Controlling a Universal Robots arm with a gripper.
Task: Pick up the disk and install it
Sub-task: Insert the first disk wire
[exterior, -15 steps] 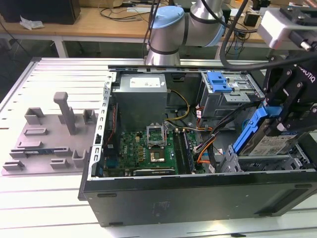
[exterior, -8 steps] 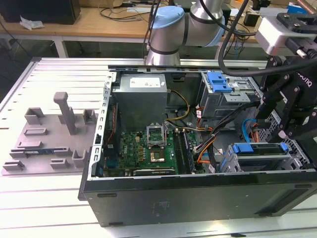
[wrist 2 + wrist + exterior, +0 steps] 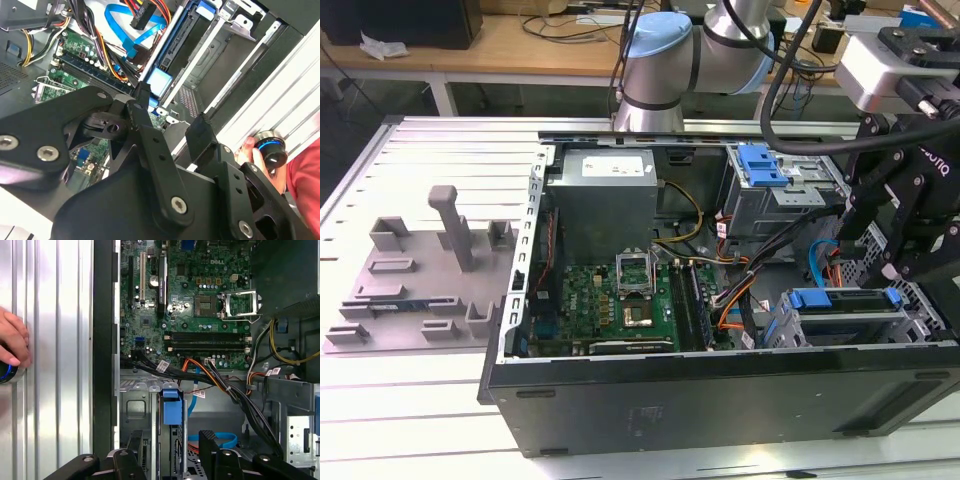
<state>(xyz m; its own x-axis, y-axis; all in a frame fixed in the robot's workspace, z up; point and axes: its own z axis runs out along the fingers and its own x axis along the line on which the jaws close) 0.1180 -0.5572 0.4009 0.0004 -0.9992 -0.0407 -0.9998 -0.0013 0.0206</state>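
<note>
The disk (image 3: 845,300) stands on edge in a drive bay at about 4 o'clock inside the open computer case (image 3: 720,400), its blue carrier uppermost and level with the bay's rim. In the first wrist view its blue tab (image 3: 172,410) sits in the metal slot. The gripper (image 3: 172,436) hangs directly over the disk. Its black fingers (image 3: 212,445) are spread apart, one on each side of the disk's thin edge, with a clear gap on both sides, so they grip nothing.

A blue flat cable (image 3: 220,437) curls just beside the bay. A bundle of black, orange and red wires (image 3: 200,377) runs between the bay and the green motherboard (image 3: 620,295), which lies on the case floor toward 7 o'clock. The grey power supply (image 3: 605,195) fills the corner at 11 o'clock. A second blue-handled carrier (image 3: 760,165) rests on the upper drive cage at 1 o'clock.

Outside the case, at 9 o'clock in the exterior view, a grey moulded fixture (image 3: 420,270) lies on the ribbed metal tabletop (image 3: 380,400). In the first wrist view a person's hand (image 3: 12,342) rests on the tabletop beside the case wall, fingertips on a dark knob with a blue ring (image 3: 270,147).
</note>
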